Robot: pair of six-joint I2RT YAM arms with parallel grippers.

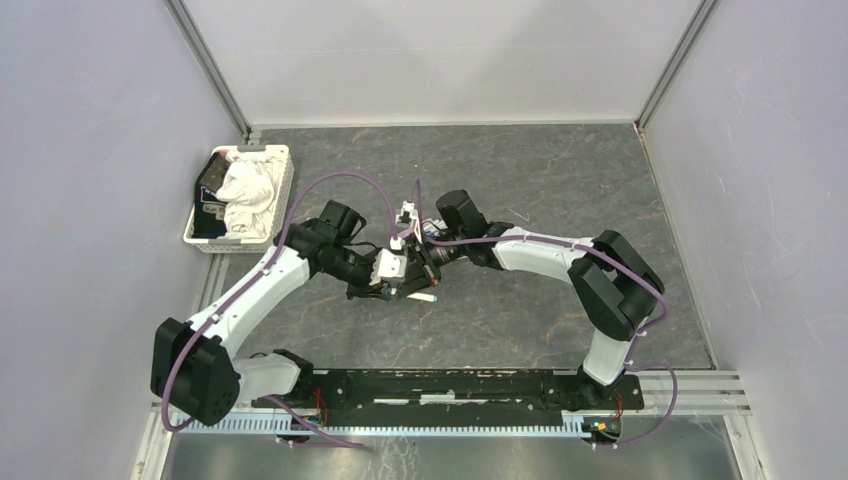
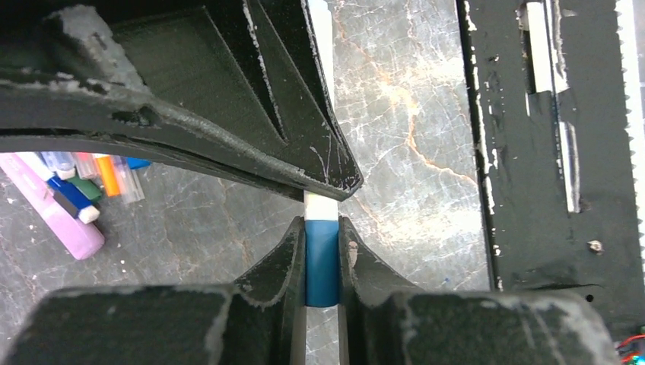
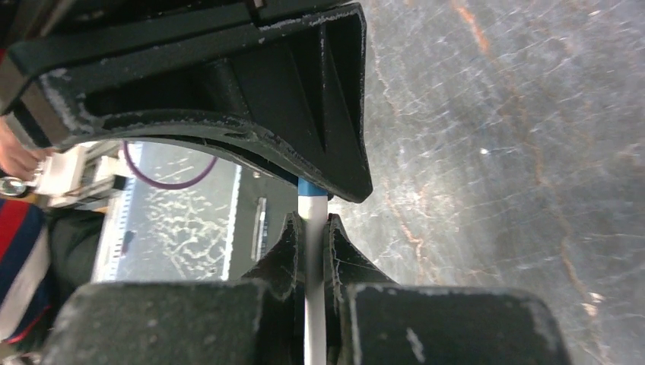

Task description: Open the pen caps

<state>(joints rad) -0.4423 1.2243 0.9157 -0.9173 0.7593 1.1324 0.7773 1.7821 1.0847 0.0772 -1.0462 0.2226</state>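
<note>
My two grippers meet over the middle of the table on one pen. My left gripper (image 1: 392,285) (image 2: 322,224) is shut on the pen's blue cap (image 2: 322,262). The white barrel (image 2: 319,204) runs straight on out of the cap, with no gap showing between them. My right gripper (image 1: 425,262) (image 3: 312,220) is shut on that white barrel (image 3: 314,251). In the right wrist view the blue cap (image 3: 311,186) shows just beyond my fingertips, under the left gripper's finger. A white pen end (image 1: 425,297) sticks out below the grippers in the top view.
A pile of other pens and caps (image 2: 65,190) in pink, blue, green and orange lies on the table behind my grippers. A white basket (image 1: 285,185) with a white cloth stands at the back left. The black base rail (image 1: 450,385) (image 2: 548,152) runs along the near edge.
</note>
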